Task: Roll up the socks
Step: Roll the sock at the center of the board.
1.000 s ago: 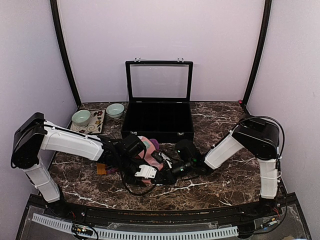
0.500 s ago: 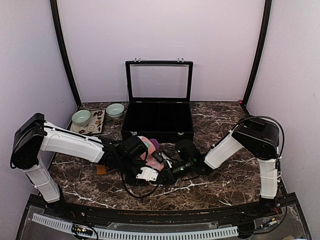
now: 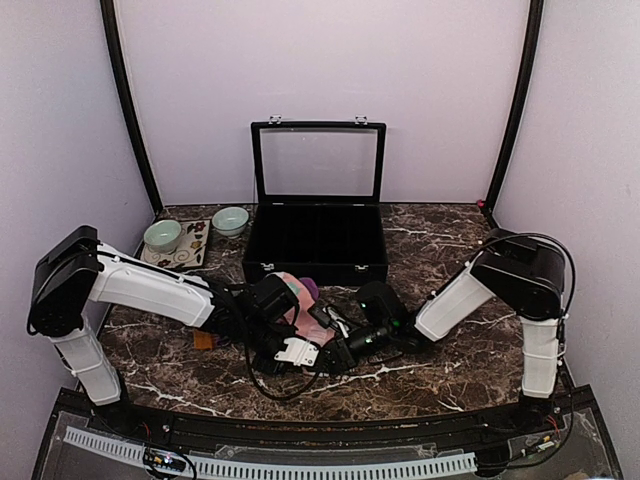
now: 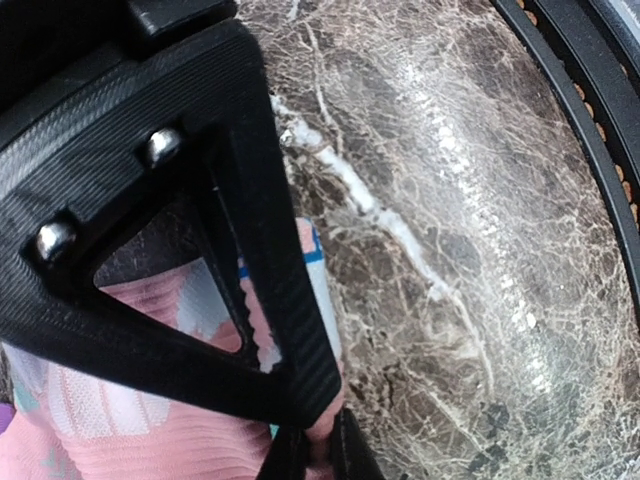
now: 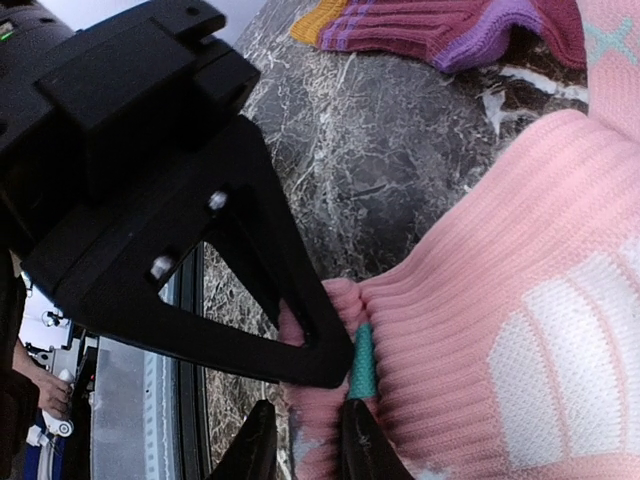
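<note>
A: Spotting the pink sock [image 3: 297, 300] at mid-frame on the bench [image 3: 455, 365], showing only a sliver from above.
B: Catching the maroon sock [image 5: 440, 25] only partly, running off the upper edge in the right wrist view.
A: Left tool [image 4: 318, 452]?
B: Clenching on a pink fold, tips cutting off at the lower edge.
A: Right tool [image 5: 305, 440]?
B: Straddling pink fabric; failing to tell whether gripping or letting go.

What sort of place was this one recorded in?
Probably a robot test booth: plain lilac walls close around a marble-pattern table, and two robot arms are bolted at its near edge.
</note>
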Available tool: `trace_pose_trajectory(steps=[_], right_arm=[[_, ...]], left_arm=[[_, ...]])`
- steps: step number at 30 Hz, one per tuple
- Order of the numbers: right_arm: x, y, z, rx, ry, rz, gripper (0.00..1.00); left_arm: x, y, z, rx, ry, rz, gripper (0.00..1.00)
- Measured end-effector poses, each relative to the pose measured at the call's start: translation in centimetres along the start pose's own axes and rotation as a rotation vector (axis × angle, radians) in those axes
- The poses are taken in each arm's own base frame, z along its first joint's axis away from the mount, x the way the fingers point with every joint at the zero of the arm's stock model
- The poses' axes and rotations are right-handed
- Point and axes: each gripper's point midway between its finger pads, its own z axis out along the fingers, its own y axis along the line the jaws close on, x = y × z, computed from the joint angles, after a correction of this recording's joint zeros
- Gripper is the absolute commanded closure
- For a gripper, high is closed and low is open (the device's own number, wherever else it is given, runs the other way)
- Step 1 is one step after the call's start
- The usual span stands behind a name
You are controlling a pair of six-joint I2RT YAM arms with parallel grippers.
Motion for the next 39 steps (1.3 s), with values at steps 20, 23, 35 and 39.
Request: trace_pose_trajectory(steps=[20,23,35,39], right_arm=[[0.9,-1.4,-9.5,0.458,-0.269,-0.074,0.01],[-1.1,-0.6,-12.7,0.606,-0.388,-0.124,0.0],[0.3,1.3,-16.8,0.723,-0.53,-0.401,0.04],[0.9,3.5,-13.4,0.691,-0.386,-0.614,0.24]], left_arm=[[-0.2,1.4,0.4,0.227,-0.112,-0.21,0.96],[-0.4,1.3,0.5,0.26,-0.113,-0.226,0.96],[-1.1,1.2,0.9,0.387,-0.12,-0.289,0.96],[-1.6,1.0,1.1,0.461,-0.135,-0.322,0.96]])
